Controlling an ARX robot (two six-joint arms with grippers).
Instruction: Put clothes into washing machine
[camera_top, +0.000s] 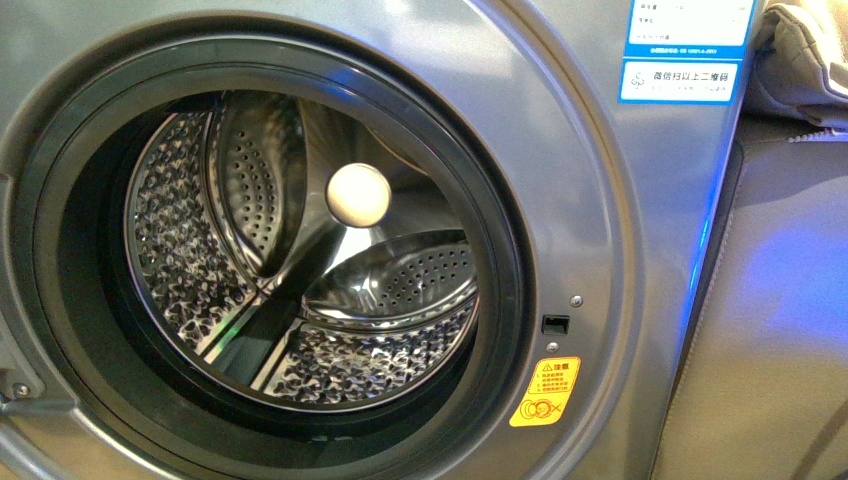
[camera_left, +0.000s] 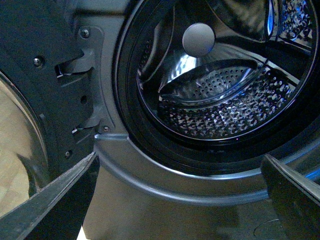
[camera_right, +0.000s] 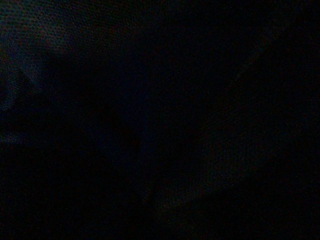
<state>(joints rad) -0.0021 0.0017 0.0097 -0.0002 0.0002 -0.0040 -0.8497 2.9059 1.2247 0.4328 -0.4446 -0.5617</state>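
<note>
The silver-grey washing machine (camera_top: 590, 200) fills the front view, its round mouth open behind a black rubber gasket (camera_top: 500, 270). Inside, the perforated steel drum (camera_top: 190, 250) holds nothing that I can see. In the left wrist view my left gripper (camera_left: 182, 195) hangs open just below the machine's mouth (camera_left: 220, 90), with one dark finger (camera_left: 55, 200) at each side and nothing between them. The right wrist view is dark, so I tell nothing from it. The clothes are out of view. Neither arm shows in the front view.
The open door's inner side and hinge (camera_left: 65, 100) stand beside the mouth in the left wrist view. A yellow warning sticker (camera_top: 545, 392) and blue-white labels (camera_top: 685, 50) sit on the front panel. A beige cloth with stitched edges (camera_top: 800, 60) lies at the upper right.
</note>
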